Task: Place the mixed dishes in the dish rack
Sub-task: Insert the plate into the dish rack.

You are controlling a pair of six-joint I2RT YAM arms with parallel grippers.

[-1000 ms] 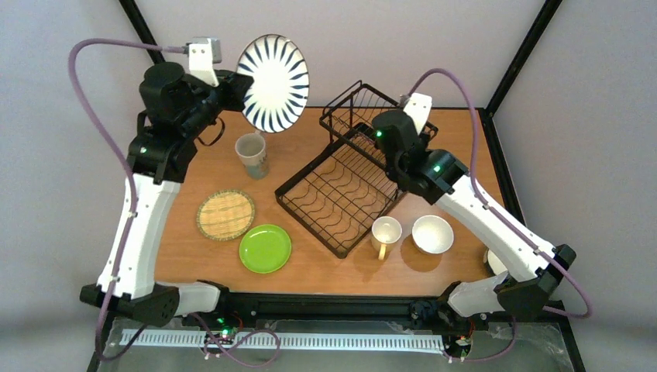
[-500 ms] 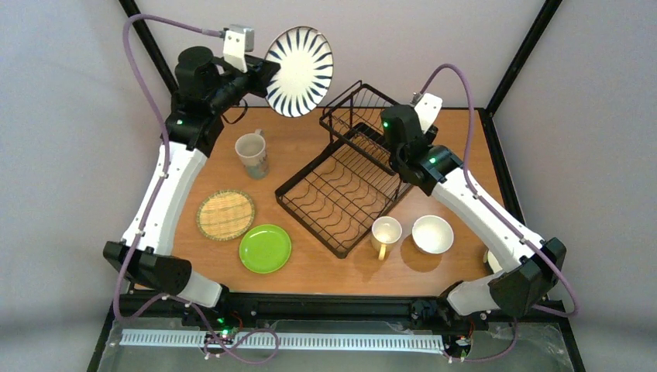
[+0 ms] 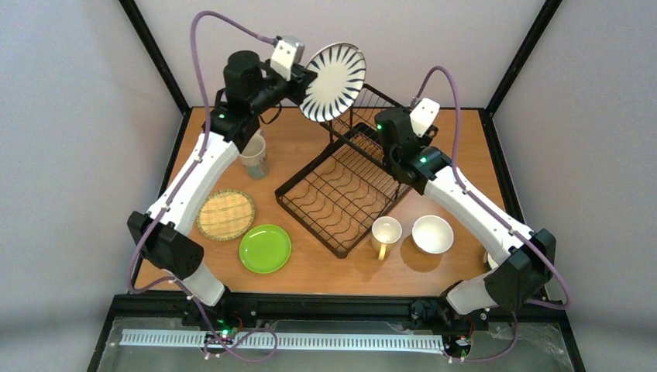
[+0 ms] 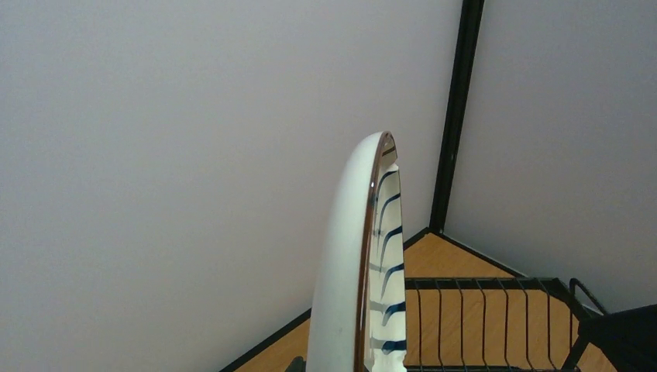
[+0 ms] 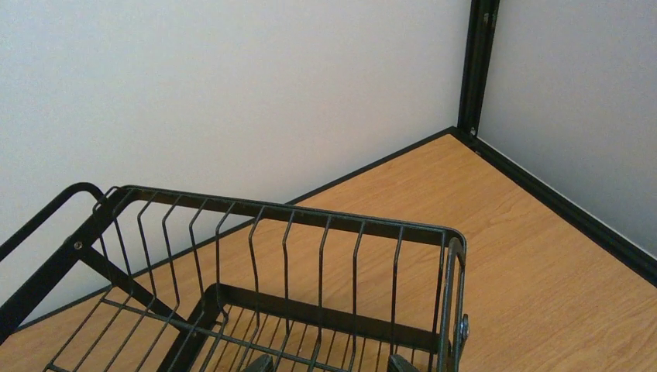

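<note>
Striped plate (image 3: 335, 80) upper centre of frame, on edge, above far basket end of dish rack (image 3: 341, 194); left claw (image 3: 304, 80) pinches its rim; right claw (image 3: 386, 124) spread wide, holding nothing (low beside basket). You risk rim slip from thin pinch, or plate clipping basket wires, right claw. Wood counter (image 3: 465, 147) smooth; pale walls (image 3: 434, 39) close behind.

A light-brown wooden tabletop (image 3: 325, 270) is shown from above, bordered by black edging (image 5: 558, 204). It is enclosed by plain pale grey walls (image 3: 434, 39). At the far corners, one slanting black post (image 3: 147, 35) is seen on the left and another post (image 3: 527, 50) on the right. A white slotted strip (image 3: 310, 341) is laid along the near side.
</note>
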